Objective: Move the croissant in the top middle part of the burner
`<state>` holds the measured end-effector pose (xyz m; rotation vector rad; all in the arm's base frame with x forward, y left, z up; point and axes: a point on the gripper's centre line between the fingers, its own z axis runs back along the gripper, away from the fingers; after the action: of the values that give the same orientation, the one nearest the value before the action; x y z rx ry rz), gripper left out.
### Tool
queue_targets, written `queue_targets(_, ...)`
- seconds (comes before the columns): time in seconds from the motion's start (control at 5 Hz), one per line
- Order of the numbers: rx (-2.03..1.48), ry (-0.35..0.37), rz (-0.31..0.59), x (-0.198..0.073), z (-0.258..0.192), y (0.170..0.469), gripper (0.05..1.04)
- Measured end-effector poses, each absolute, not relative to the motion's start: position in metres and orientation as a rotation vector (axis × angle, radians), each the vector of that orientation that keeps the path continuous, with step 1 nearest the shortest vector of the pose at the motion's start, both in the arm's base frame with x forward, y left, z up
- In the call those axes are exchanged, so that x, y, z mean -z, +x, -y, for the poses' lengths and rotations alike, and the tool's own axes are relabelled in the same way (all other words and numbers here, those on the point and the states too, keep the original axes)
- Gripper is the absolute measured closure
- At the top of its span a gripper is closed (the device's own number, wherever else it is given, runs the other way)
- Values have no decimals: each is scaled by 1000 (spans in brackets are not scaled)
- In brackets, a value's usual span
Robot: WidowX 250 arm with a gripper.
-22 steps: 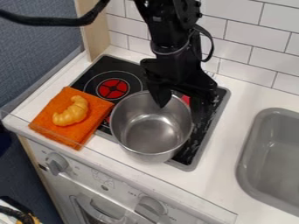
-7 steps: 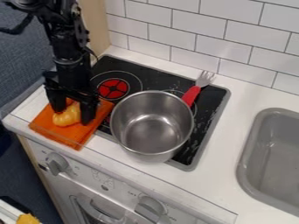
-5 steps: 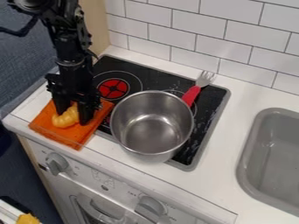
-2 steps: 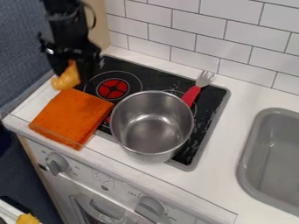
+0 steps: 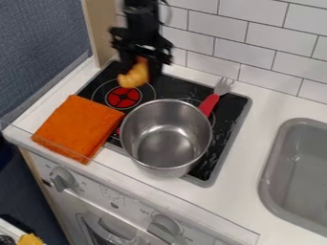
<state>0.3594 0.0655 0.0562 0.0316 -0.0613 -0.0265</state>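
Black two-finger end effector (image 5: 143,75) is clamping curved golden-yellow croissant (image 5: 133,78) between its fingers, above flat black stovetop (image 5: 178,87); croissant's lower end is jutting toward view's left.

Golden croissant (image 5: 133,77), curved, aloft near back left corner of burner (image 5: 182,86). Burner black, flat in countertop (image 5: 268,103).

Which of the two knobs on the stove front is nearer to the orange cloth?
The picture's left knob, just below the cloth; the right knob sits lower, farther away.
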Motion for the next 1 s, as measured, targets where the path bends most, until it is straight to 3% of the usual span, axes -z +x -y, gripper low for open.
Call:
queue_targets(0.2,51,25,-3,-21,-45,382,429)
queue_targets(0.6,81,26,-11,-12,-34,392,379)
queue_targets(0.8,101,28,-3,-12,-30,388,120)
queue_targets(1.0,110,33,24,-29,-25,381,79)
